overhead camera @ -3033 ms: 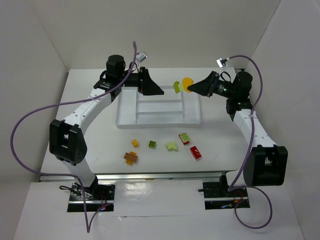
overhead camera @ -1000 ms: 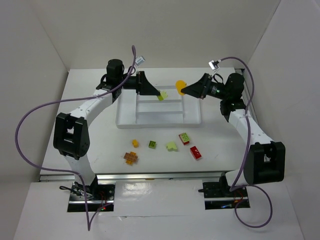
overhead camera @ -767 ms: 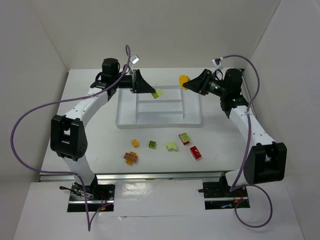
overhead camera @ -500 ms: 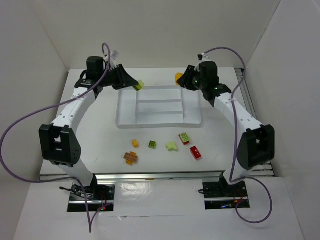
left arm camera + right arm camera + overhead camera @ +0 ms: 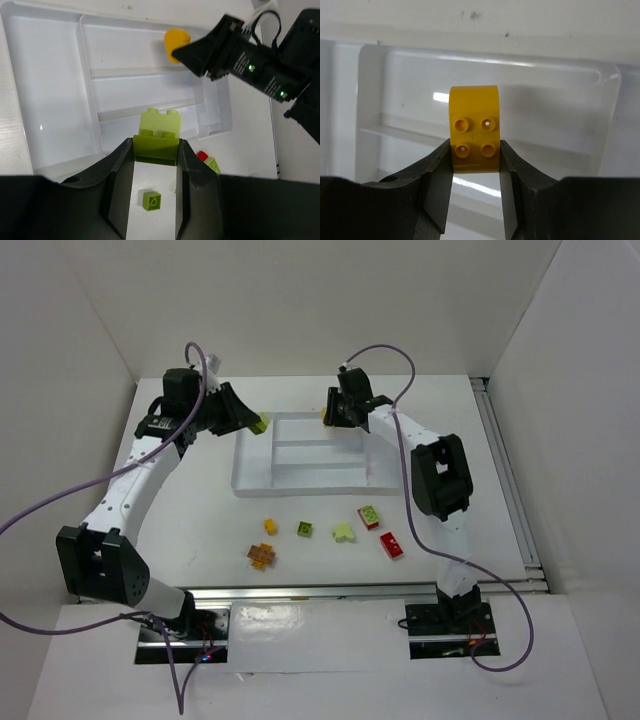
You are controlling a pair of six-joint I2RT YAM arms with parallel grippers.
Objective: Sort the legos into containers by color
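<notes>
Both swung left: right fingers (image 5: 438, 172), pinching the yellow brick (image 5: 474, 129), now over the tray's (image 5: 252, 465) far compartment, drop looks near; left fingers (image 5: 118, 172) pinching the pale-green brick (image 5: 159, 134), waiting

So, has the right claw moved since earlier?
Yes: the right claw went left along the white tray's far rim, from the right end to the middle.
</notes>
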